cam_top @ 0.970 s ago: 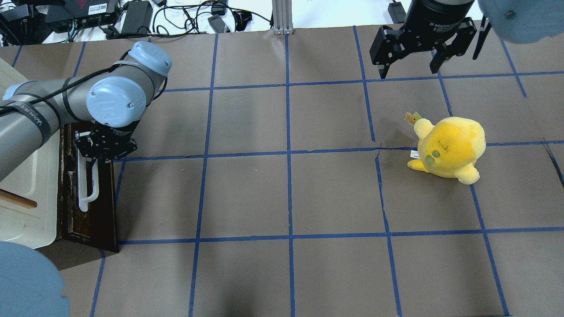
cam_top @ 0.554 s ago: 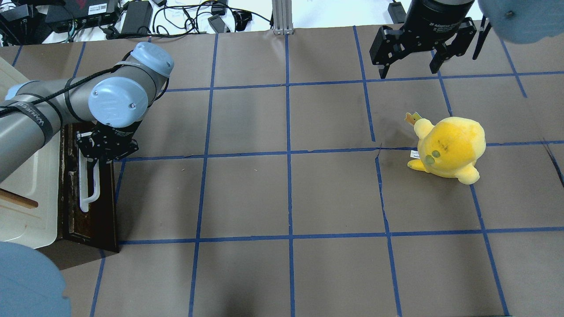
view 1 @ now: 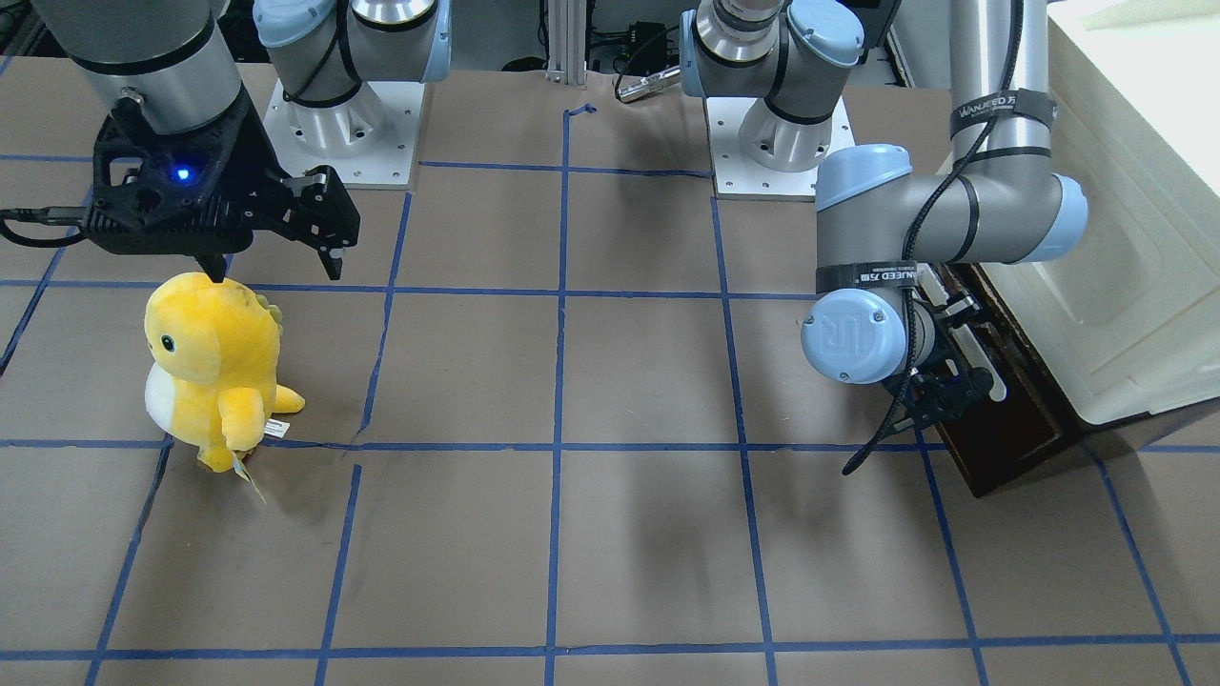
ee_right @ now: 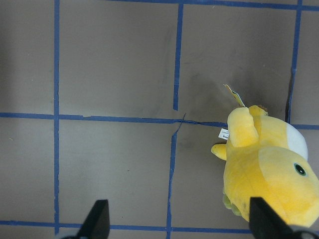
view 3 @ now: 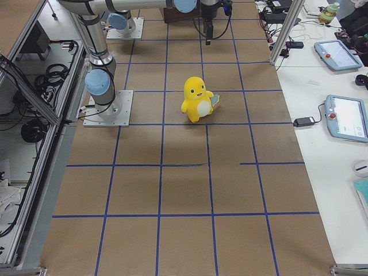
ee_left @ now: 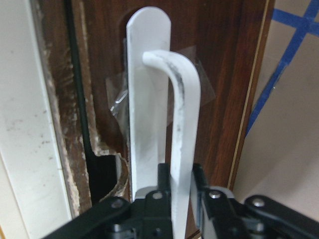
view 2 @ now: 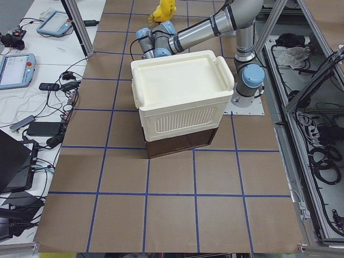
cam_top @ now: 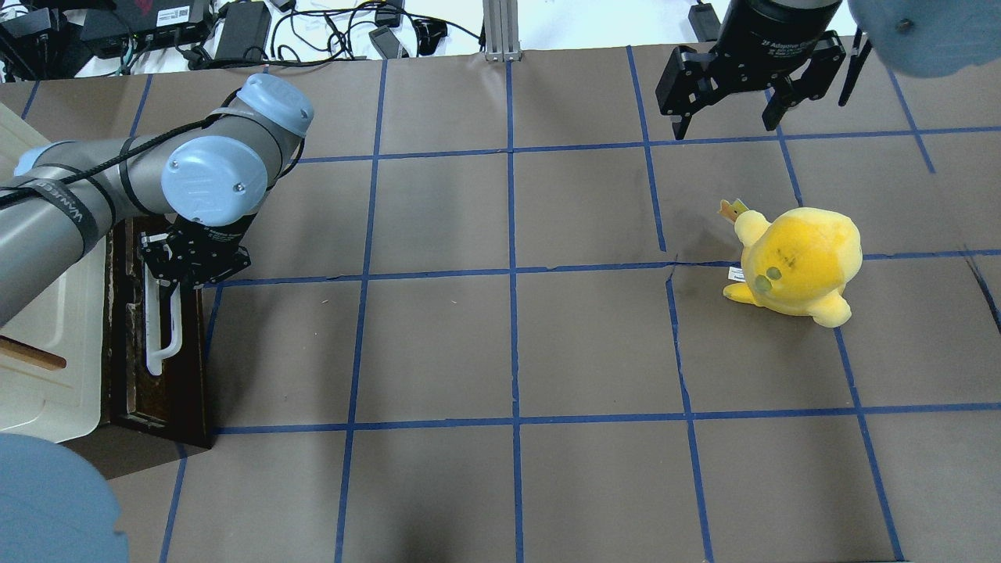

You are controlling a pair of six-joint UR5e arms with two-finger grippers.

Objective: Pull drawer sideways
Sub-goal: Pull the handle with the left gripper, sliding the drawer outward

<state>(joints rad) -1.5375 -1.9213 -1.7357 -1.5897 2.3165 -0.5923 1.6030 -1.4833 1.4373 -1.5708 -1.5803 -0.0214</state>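
Observation:
The dark brown drawer (cam_top: pixel 168 395) sits under the cream-white cabinet at the table's left edge, and its white bar handle (cam_top: pixel 166 340) faces the table. My left gripper (cam_top: pixel 168 283) is shut on the upper part of that handle. In the left wrist view the fingers (ee_left: pixel 160 185) clamp the white bar (ee_left: pixel 183 124) against the brown drawer front (ee_left: pixel 227 74). A narrow dark gap shows between drawer and cabinet. The drawer also shows in the front-facing view (view 1: pixel 1025 433). My right gripper (cam_top: pixel 727 125) hangs open and empty at the far right.
The cream-white cabinet (cam_top: pixel 47 375) stands over the drawer and shows in the exterior left view (view 2: pixel 177 91). A yellow plush toy (cam_top: pixel 798 262) stands on the right side of the table, just below my right gripper in the front-facing view (view 1: pixel 210 367). Blue tape lines grid the brown table.
My left arm and gripper have shifted slightly to the right with the handle held, and the drawer front has come a little way out with it. The right arm has not moved.

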